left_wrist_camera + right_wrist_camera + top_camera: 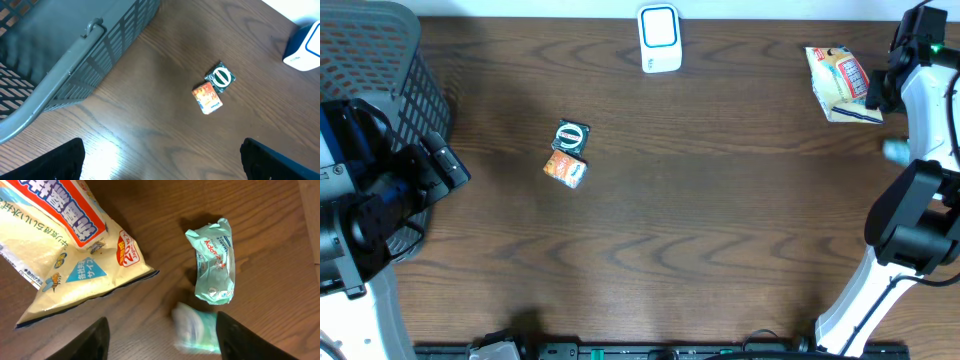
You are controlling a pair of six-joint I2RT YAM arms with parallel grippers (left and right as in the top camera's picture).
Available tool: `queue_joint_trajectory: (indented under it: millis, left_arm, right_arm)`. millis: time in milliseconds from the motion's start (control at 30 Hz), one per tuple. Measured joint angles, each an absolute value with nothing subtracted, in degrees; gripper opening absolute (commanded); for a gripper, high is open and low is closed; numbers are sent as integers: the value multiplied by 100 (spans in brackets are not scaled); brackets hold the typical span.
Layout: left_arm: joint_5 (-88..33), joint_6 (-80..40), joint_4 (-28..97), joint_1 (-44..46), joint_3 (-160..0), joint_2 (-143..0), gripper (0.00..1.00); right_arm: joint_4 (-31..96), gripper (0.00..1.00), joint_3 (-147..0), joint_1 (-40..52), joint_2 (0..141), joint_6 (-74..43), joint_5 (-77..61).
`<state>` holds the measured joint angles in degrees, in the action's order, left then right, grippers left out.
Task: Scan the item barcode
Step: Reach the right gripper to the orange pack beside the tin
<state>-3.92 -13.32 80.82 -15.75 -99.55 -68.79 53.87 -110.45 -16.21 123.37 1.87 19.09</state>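
The white scanner with a blue face (659, 38) stands at the table's far edge and shows again at the upper right of the left wrist view (304, 44). My right gripper (160, 336) hangs open over the far right of the table. A blurred pale-green packet (196, 328) is between its fingers, close to the right finger (240, 337) and free of both. A second green packet (215, 260) lies still just beyond it. My left gripper (161, 160) is wide open above bare wood, holding nothing.
A large yellow snack bag (840, 83) lies by the right arm and fills the upper left of the right wrist view (65, 245). A round green-labelled packet (570, 136) and an orange packet (565, 169) lie left of centre. A grey basket (380, 70) stands far left.
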Motion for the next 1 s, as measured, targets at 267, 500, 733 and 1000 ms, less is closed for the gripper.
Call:
queue_joint_trajectory:
  millis: [267,500,733,1000]
  left_arm:
    - [-390,-1332,8082,-1575,-9955,-6879,98]
    - [-392,-1332,8082,-1575,-9955,-6879,98]
    - [-392,-1332,8082,-1575,-9955,-6879,98]
    - [-390,-1332,8082,-1575,-9955,-6879,98]
  right_arm:
    - [5347,75,-11039,-1531,12278,58,1579]
    - [5520,75,-11032,-1098,11865,19,-692]
    - [5443,74,-11017,-539,11786,-5,-3844]
    - [4757,67,-11017,1227,11804,-642,-3957]
